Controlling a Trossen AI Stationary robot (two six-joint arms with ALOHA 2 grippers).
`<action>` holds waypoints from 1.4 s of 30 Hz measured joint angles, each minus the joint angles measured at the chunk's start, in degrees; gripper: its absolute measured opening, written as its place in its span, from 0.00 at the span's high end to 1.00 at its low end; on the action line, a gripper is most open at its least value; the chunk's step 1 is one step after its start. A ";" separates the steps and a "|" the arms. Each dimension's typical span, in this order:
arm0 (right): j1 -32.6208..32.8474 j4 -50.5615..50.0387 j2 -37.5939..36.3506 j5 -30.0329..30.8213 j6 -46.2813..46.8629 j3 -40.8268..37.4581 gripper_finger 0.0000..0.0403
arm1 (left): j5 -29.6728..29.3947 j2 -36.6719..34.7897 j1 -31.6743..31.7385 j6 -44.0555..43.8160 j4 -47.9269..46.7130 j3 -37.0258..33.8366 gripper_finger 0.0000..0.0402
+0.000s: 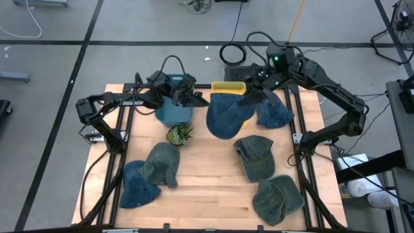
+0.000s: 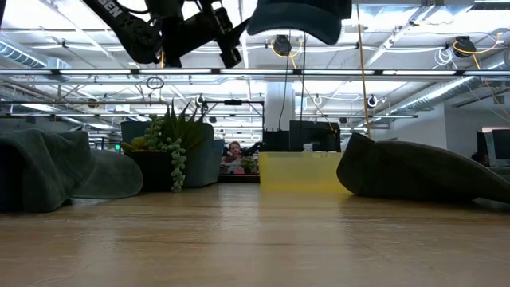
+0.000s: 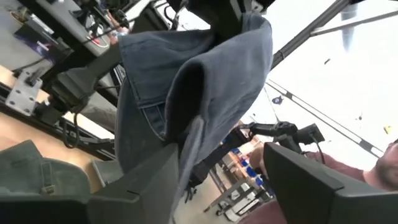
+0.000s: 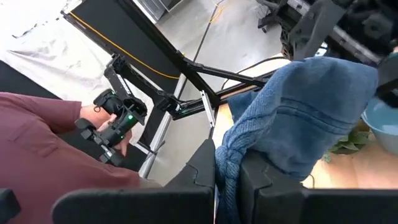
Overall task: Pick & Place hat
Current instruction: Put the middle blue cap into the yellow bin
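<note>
A blue denim hat (image 1: 226, 115) hangs in the air over the far middle of the table, with my right gripper (image 1: 251, 97) shut on it from the right. It also shows at the top of the low view as the blue hat (image 2: 299, 17), clear of the table. My left gripper (image 1: 194, 98) stands open just left of the hat. In its wrist view the hat's (image 3: 186, 81) hanging edge comes down beside one of the two spread fingers (image 3: 146, 186). My right gripper pinches a bunched fold at the hat's edge (image 4: 229, 155) between its two fingers (image 4: 267, 180). The fingers come roughly level from the table's far right. The hat hangs below and beyond them, clear of the table. Whether my left gripper touches the hat cannot be told.
Several grey-green hats (image 1: 254, 155) and blue hats (image 1: 137, 184) lie on the wooden table. A yellow bin (image 1: 228, 87), a teal pot (image 1: 172, 114) and a small plant (image 1: 179, 134) stand near the far middle. A person's hand with a controller (image 4: 112, 127) shows beyond the table.
</note>
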 joint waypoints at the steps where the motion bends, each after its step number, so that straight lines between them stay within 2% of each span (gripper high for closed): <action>1: 0.00 -0.67 0.00 0.11 -0.65 0.00 0.98 | 0.02 0.00 0.26 0.61 0.01 0.00 0.37; 5: 0.02 -4.03 0.00 2.45 -2.25 0.00 0.98 | 0.07 -1.10 0.39 4.43 -0.09 0.00 0.38; 12: 0.02 -7.21 0.01 2.92 -2.78 0.00 0.98 | -0.92 -4.44 -0.93 7.51 -0.61 0.00 0.54; 16: 0.02 -7.22 0.07 2.89 -3.54 0.00 0.98 | -2.52 -6.08 -2.13 7.83 -1.27 0.02 0.59; 23: 0.00 -7.78 0.07 2.89 -3.77 0.00 0.98 | -10.52 -10.10 -5.85 12.62 -10.73 0.02 0.60; 30: 0.00 -7.97 0.07 2.88 -3.80 0.00 0.98 | -20.14 -15.05 -9.17 20.57 -27.07 0.02 0.60; 33: 0.00 -7.95 0.21 2.89 -4.54 0.00 0.98 | -23.10 -15.53 -10.29 23.10 -29.74 0.02 0.60; 36: 0.00 -7.95 1.14 3.27 -6.94 0.00 0.98 | -23.59 -16.02 -11.25 24.12 -30.31 0.00 0.60; 42: -0.08 -11.02 2.87 13.07 -18.61 0.02 0.98 | -24.14 -16.04 -13.35 26.02 -30.17 0.00 0.60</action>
